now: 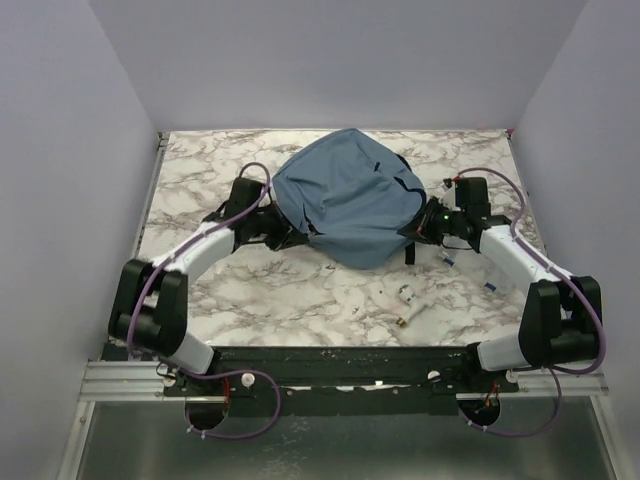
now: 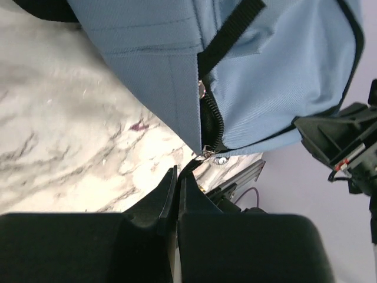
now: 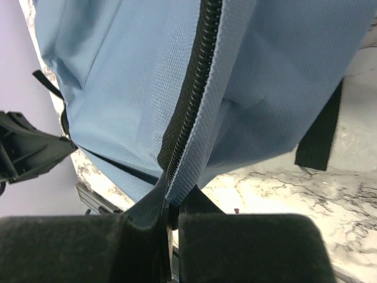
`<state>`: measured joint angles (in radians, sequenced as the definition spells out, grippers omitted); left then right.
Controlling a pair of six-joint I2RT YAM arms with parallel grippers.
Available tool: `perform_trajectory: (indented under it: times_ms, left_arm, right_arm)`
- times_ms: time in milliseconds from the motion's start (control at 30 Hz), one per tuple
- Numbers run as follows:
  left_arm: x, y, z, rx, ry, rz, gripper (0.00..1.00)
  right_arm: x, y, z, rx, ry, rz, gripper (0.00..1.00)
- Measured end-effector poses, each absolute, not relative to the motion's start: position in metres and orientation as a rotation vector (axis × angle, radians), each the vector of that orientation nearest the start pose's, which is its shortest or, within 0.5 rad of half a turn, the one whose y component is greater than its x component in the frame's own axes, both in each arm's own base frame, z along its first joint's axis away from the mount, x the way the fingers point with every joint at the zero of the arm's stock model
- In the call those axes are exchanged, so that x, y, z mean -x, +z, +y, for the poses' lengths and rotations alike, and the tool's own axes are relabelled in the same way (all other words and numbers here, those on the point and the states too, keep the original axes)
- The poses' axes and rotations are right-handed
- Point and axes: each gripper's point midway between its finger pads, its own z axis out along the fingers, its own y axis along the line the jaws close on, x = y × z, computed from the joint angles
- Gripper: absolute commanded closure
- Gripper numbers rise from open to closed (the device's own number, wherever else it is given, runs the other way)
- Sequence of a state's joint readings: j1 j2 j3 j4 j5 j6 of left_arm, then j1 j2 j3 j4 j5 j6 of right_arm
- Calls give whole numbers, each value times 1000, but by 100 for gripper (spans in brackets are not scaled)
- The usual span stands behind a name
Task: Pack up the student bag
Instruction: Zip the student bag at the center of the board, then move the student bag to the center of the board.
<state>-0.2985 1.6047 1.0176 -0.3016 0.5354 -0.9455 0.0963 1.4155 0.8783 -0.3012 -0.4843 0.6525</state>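
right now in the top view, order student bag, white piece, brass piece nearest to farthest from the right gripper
1. student bag, held in the right gripper
2. white piece, toward the near edge
3. brass piece, just past it

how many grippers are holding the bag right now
2. The left gripper is shut at the end of the zipper on the left edge of the student bag; the right gripper is pinching fabric beside the zipper on its right edge.
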Motion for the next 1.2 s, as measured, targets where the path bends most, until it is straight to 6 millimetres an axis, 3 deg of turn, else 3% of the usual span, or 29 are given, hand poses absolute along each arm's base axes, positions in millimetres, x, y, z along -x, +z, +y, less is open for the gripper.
perform_trajectory:
  times_ms: [167, 267, 467, 700, 733, 833, 933, 1033, 1200]
  left_arm:
    - [-280, 136, -202, 577, -1138, 2461, 100]
    - [-268, 141, -197, 582, -1148, 2434, 100]
    - [-282, 114, -194, 689, -1093, 2524, 100]
    - [-315, 113, -193, 743, -1092, 2534, 100]
    - [-317, 112, -193, 745, -1095, 2531, 97]
    - [-317, 112, -192, 743, -1096, 2522, 74]
    - [-314, 106, -175, 778, -1025, 2502, 50]
    - [-307, 101, -146, 842, -920, 2466, 38]
    - [-300, 126, -139, 733, -906, 2399, 28]
  right_arm:
    - [-321, 124, 152, -340, 990, 2471, 99]
    - [-317, 124, 158, -305, 1030, 2487, 99]
    - [-319, 108, 156, -317, 1004, 2529, 99]
    - [-342, 105, 153, -339, 959, 2526, 100]
    - [-346, 106, 153, -340, 956, 2523, 99]
    - [-358, 107, 155, -339, 951, 2519, 99]
    - [-369, 96, 145, -376, 861, 2528, 99]
    - [-384, 84, 135, -408, 774, 2540, 99]
    - [-404, 79, 139, -393, 700, 2542, 99]
